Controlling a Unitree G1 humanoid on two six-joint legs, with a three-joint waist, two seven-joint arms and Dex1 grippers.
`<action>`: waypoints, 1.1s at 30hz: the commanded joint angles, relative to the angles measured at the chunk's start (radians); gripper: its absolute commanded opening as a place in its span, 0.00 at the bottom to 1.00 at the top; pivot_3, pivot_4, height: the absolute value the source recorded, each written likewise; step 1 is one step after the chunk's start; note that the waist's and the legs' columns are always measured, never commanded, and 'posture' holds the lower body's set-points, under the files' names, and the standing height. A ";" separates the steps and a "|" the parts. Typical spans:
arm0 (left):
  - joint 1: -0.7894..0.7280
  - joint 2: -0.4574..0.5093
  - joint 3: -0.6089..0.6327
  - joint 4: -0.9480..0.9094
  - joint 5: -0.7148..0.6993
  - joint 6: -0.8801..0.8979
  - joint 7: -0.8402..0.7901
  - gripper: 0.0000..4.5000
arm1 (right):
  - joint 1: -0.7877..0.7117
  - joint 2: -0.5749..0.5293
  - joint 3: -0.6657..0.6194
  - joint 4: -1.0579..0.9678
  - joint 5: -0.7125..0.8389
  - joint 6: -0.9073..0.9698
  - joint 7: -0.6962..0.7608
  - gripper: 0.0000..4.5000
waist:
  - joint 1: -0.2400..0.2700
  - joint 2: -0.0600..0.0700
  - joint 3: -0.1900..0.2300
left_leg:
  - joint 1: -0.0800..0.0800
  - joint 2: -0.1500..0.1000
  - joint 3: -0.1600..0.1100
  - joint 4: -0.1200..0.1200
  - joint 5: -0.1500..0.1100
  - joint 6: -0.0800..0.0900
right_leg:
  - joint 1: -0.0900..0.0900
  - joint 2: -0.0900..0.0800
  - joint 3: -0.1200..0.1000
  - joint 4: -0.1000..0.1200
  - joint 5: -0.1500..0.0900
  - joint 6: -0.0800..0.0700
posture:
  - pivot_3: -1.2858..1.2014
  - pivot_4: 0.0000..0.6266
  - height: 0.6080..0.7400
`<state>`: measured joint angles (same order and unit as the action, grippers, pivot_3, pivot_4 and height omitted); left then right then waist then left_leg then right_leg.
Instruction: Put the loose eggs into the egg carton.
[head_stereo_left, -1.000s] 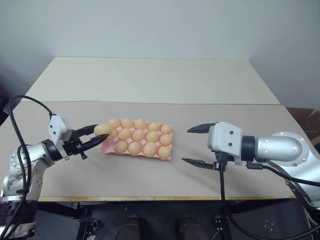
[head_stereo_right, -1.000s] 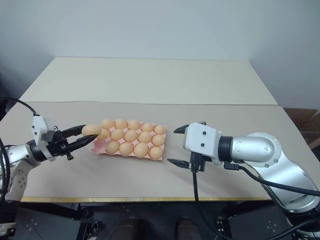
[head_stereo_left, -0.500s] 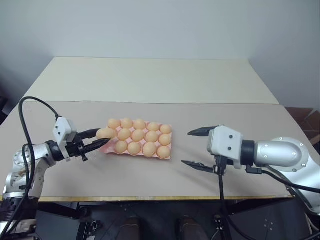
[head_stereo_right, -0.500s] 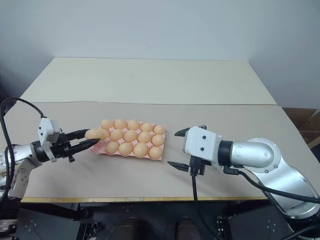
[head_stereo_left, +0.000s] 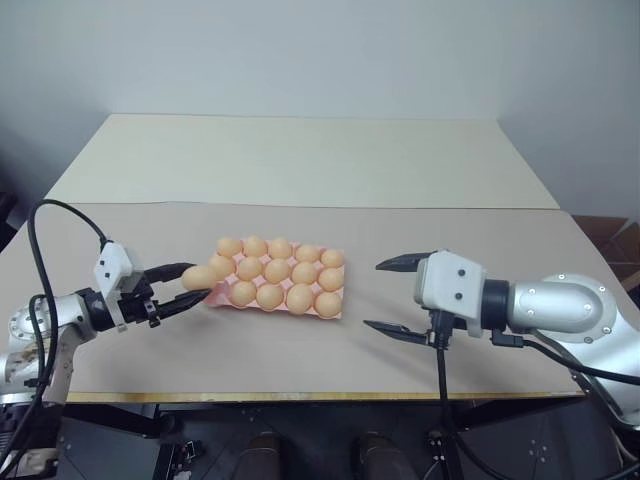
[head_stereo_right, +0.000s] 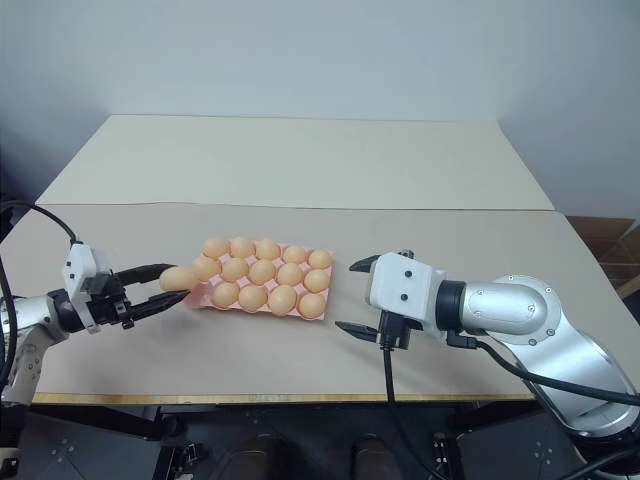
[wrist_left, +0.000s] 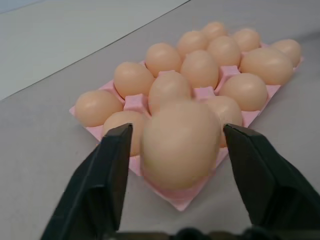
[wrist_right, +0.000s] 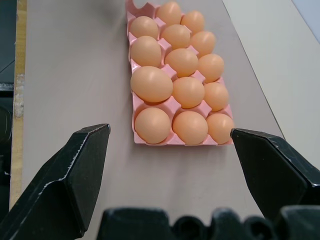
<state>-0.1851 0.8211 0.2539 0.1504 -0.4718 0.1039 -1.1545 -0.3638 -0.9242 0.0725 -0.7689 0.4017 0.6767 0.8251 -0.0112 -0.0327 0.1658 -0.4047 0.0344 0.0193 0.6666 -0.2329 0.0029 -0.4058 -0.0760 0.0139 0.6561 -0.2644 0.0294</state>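
The last egg (wrist_left: 180, 142) is still up just left of the near-left corner cup of the pink egg carton (head_stereo_left: 330, 312), held between my left fingers (wrist_left: 112, 165). My right fingers (wrist_right: 75, 170) hang wide and empty. Next, I judge, the left must set it down into that cup.

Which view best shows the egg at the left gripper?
The left wrist view: the egg sits large between the left gripper's parted fingers, over the egg carton's corner. The eye views show it small, side-on.

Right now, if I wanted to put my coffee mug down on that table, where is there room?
Free: the bare stretch between the egg carton and the right gripper, and the pale far table behind the seam. Crowded: the carton's left end, where the left gripper hovers around an egg.
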 joint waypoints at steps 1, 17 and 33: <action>-0.034 -0.016 0.032 0.015 -0.001 -0.015 0.039 0.87 | -0.014 0.002 -0.009 -0.011 -0.013 -0.022 -0.003 1.00 | 0.001 0.000 0.000 | 0.000 0.000 0.000 0.000 0.000 0.000 | 0.000 0.000 0.000 0.000 0.000 0.000 | 0.52 0.24 1.00; 0.076 0.108 0.180 -0.150 -0.137 0.092 -0.100 0.87 | -0.009 -0.007 -0.043 0.009 0.006 -0.034 0.030 1.00 | -0.002 0.000 0.000 | 0.000 0.001 -0.001 0.000 0.000 0.000 | -0.001 0.000 0.000 0.000 0.000 0.000 | 0.52 0.24 1.00; 0.366 0.113 0.423 -0.581 -0.211 0.259 -0.011 0.87 | -0.006 -0.105 -0.149 0.219 0.073 -0.201 0.323 1.00 | -0.001 0.001 0.001 | 0.001 0.001 0.000 0.000 0.000 0.000 | 0.000 0.000 0.001 -0.001 0.000 0.000 | 0.52 0.24 1.00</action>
<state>0.1704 0.9422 0.6372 -0.3728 -0.6587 0.3494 -1.1863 -0.3475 -1.0166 -0.0485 -0.5582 0.4563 0.5137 1.1194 -0.0121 -0.0320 0.1665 -0.4039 0.0360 0.0188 0.6664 -0.2329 0.0029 -0.4054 -0.0762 0.0147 0.6554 -0.2645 0.0293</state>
